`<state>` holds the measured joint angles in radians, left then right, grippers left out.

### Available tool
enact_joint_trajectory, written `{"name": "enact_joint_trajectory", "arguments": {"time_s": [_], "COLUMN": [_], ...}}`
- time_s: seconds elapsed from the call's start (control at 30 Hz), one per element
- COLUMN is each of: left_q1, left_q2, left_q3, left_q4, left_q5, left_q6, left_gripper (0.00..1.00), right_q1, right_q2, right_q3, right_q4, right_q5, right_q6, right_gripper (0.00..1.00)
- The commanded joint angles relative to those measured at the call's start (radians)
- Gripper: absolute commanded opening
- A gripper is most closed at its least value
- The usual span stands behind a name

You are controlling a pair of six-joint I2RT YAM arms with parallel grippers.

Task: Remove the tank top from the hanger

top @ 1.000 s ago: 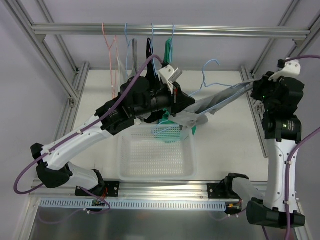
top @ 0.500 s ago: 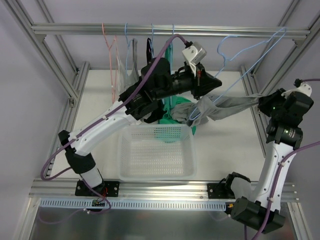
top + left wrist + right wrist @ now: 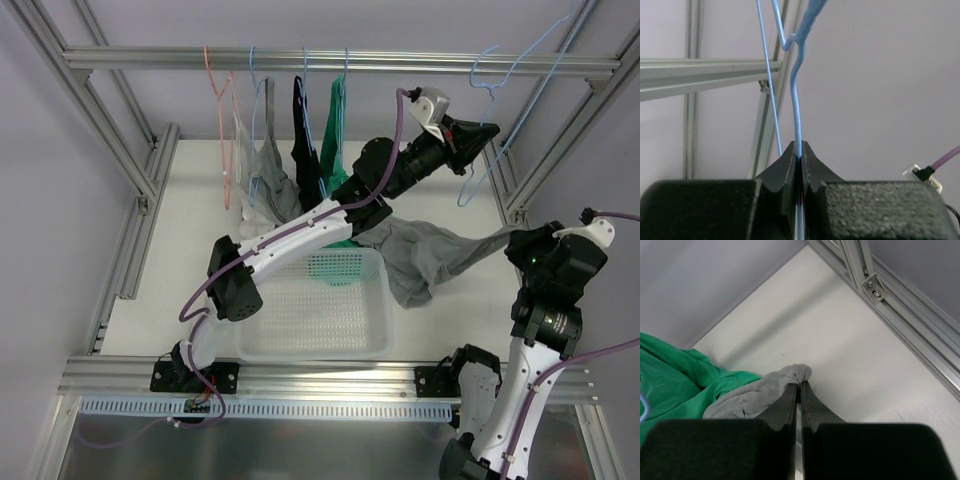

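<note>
Pinches the thin light-blue wire of the hanger (image 3: 796,110) with the left gripper (image 3: 798,150), fingers clenched tight on it with no gap showing. Holds it high at the far right, close under the rail (image 3: 300,62), arm stretched diagonally over the table (image 3: 200,220). Shows only bare wire there, hook end uppermost, well apart from the cloth below.

Grasps one bunched edge of the tank top (image 3: 425,255) in the right gripper (image 3: 800,386), fingers pressed together on a small grey fold at the tips. Keeps that edge raised, near the table's right side.

Spreads the rest of the tank top leftward from that grip in a loose grey heap, lying on the table just right of the white basket (image 3: 310,350), near its far right corner. Touches the green cloth (image 3: 670,375) at its left end, where the two pile up by the basket's far rim, partly under the left arm.

At the far left of the rail: hangs a pink hanger (image 3: 222,110), then grey, dark and green garments side by side on blue hangers.
</note>
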<state>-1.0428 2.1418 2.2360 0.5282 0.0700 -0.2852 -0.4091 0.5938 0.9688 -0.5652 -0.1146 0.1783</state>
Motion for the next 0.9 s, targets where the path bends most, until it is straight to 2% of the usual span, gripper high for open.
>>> {"name": "enact_joint_trajectory", "arguments": {"time_s": [0.0, 0.07, 0.13, 0.23, 0.27, 0.37, 0.4, 0.47, 0.53, 0.57, 0.63, 0.7, 0.8, 0.83, 0.87], "left_q1": [-0.028, -0.029, -0.031, -0.046, -0.054, -0.088, -0.094, -0.115, -0.137, -0.144, -0.164, -0.172, -0.174, -0.174, -0.174], "left_q2": [-0.066, -0.11, -0.193, -0.351, -0.393, -0.548, -0.581, -0.675, -0.721, -0.729, -0.723, -0.712, -0.659, -0.646, -0.632], "left_q3": [-0.031, -0.117, -0.163, -0.343, -0.446, -0.646, -0.685, -0.791, -0.835, -0.834, -0.814, -0.8, -0.704, -0.649, -0.623], "left_q4": [0.36, 0.424, 0.359, 0.267, 0.244, 0.164, 0.094, 0.034, -0.087, -0.14, -0.265, -0.315, -0.489, -0.579, -0.62], "left_q5": [-0.105, -0.146, -0.167, -0.189, -0.256, -0.386, -0.462, -0.505, -0.578, -0.596, -0.677, -0.713, -0.756, -0.759, -0.762], "left_q6": [0.067, 0.153, 0.214, 0.276, 0.306, 0.293, 0.29, 0.219, 0.163, 0.149, 0.116, 0.094, 0.014, -0.003, -0.018], "left_gripper": [0.0, 0.0, 0.0, 0.0, 0.0, 0.0, 0.0, 0.0, 0.0, 0.0, 0.0, 0.0, 0.0, 0.0, 0.0], "right_q1": [-0.01, -0.01, -0.01, -0.008, -0.008, -0.007, -0.007, -0.004, 0.001, 0.006, 0.006, 0.006, 0.007, 0.007, 0.006], "right_q2": [0.031, 0.043, 0.054, 0.06, 0.06, 0.064, 0.067, 0.093, 0.125, 0.133, 0.133, 0.126, 0.12, 0.12, 0.116], "right_q3": [-0.025, -0.068, -0.09, -0.119, -0.148, -0.214, -0.257, -0.283, -0.291, -0.288, -0.282, -0.277, -0.26, -0.251, -0.246], "right_q4": [0.03, 0.06, 0.074, 0.1, 0.114, 0.183, 0.2, 0.228, 0.238, 0.238, 0.234, 0.231, 0.219, 0.214, 0.211], "right_q5": [0.012, -0.063, -0.088, -0.115, -0.138, -0.232, -0.262, -0.29, -0.324, -0.327, -0.313, -0.286, -0.281, -0.281, -0.283], "right_q6": [-0.003, 0.016, 0.02, 0.012, 0.021, 0.059, 0.066, 0.063, 0.049, 0.044, 0.035, 0.033, 0.03, 0.026, 0.026], "right_gripper": [0.0, 0.0, 0.0, 0.0, 0.04, 0.1, 0.11, 0.27, 0.5, 0.77, 0.86, 0.89, 0.92, 0.98, 0.98]}}
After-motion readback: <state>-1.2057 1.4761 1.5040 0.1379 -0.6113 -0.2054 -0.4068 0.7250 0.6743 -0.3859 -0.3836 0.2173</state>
